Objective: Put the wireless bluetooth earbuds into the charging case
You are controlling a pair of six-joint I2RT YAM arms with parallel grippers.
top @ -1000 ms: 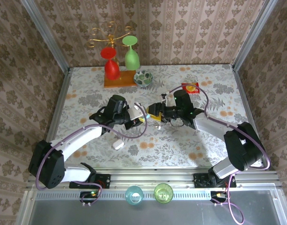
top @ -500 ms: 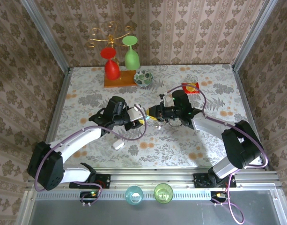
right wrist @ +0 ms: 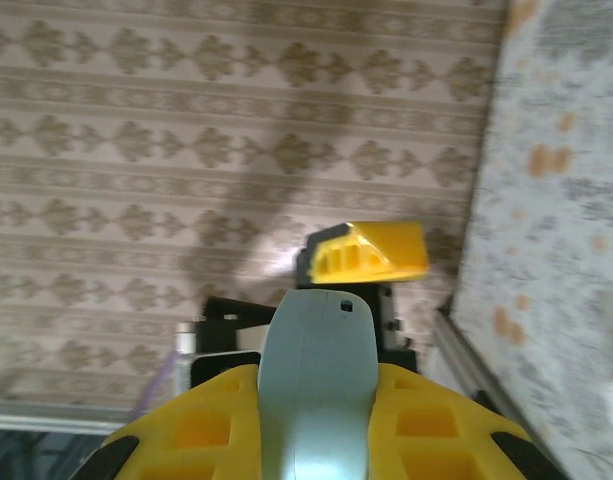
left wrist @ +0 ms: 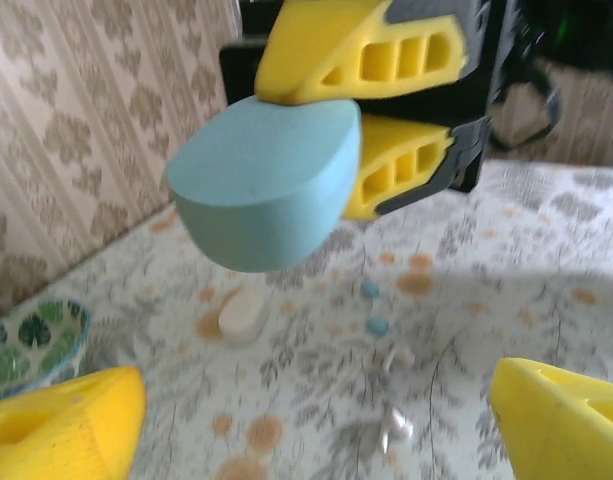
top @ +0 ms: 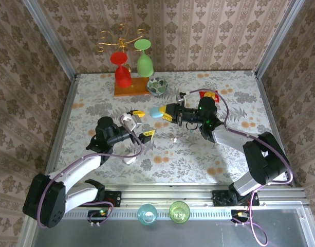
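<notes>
Pale blue plastic up in the air: the charging case [top: 156, 112], pinched across its flanks by the right gripper [top: 166, 112] and carried well clear of the table [top: 208, 154]. Firm clench there, yellow fingers [right wrist: 191, 430] hugging both sides of the shell. Facing it, the left gripper [top: 142, 124], spread wide and empty, lined up on the case but apart from it. Down below, the earbuds [left wrist: 396, 357]: tiny pale bits lying loose on the flowered tabletop, roughly under the raised case, none seated yet. Exact count hard to call, too small and blurred. Off to the near side, a white case [top: 129, 158], resting on the table, touched by neither arm.

Looks like the preparing step: case presented in mid-air, lid apparently shut, no open seam to be seen. Probably calls next for getting that lid up, a job for the free left gripper against a steady right-hand hold, or for setting the case down first. Then a delicate pick of each bud off the table. Worth flagging: smooth pebble shape, narrow grip, easy to slip.
</notes>
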